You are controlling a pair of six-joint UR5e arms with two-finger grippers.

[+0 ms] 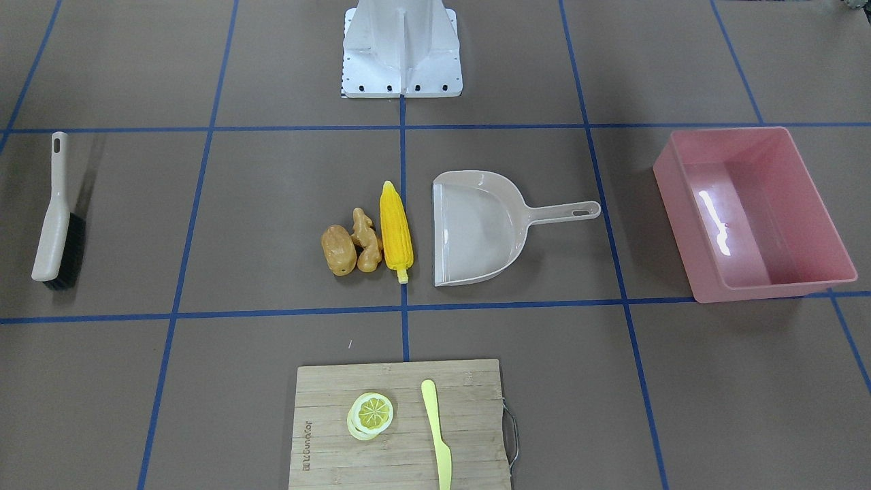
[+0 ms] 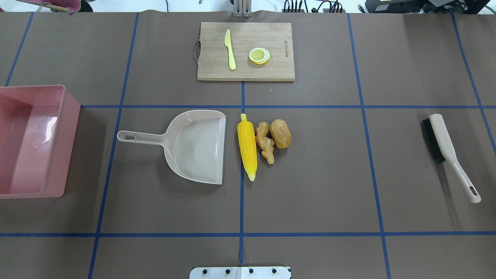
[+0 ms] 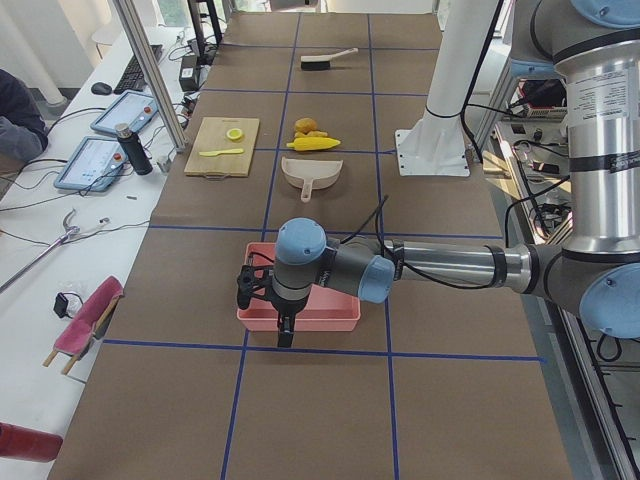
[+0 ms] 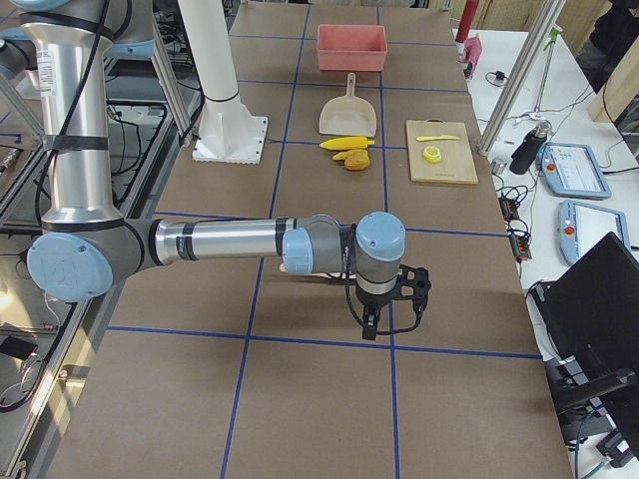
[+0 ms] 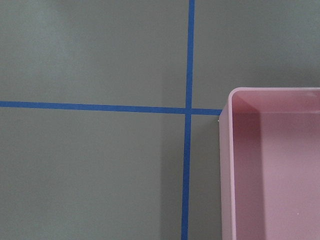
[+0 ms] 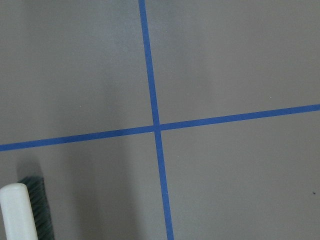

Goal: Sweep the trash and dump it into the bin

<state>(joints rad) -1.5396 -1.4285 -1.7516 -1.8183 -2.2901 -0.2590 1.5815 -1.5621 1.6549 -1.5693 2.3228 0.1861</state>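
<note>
The trash lies in a row mid-table: a yellow corn cob, a tan ginger root and a brown potato lump. The empty pink bin stands at the table's end on my left. My left gripper hangs over the bin's near outer edge; the left wrist view shows the bin's corner. My right gripper hangs near the brush at the opposite end. Both show only in side views, and both are wide open.
A beige dustpan lies beside the corn, mouth toward it, handle toward the bin. A beige brush with black bristles lies at the other end. A wooden cutting board holds a lemon slice and a plastic knife.
</note>
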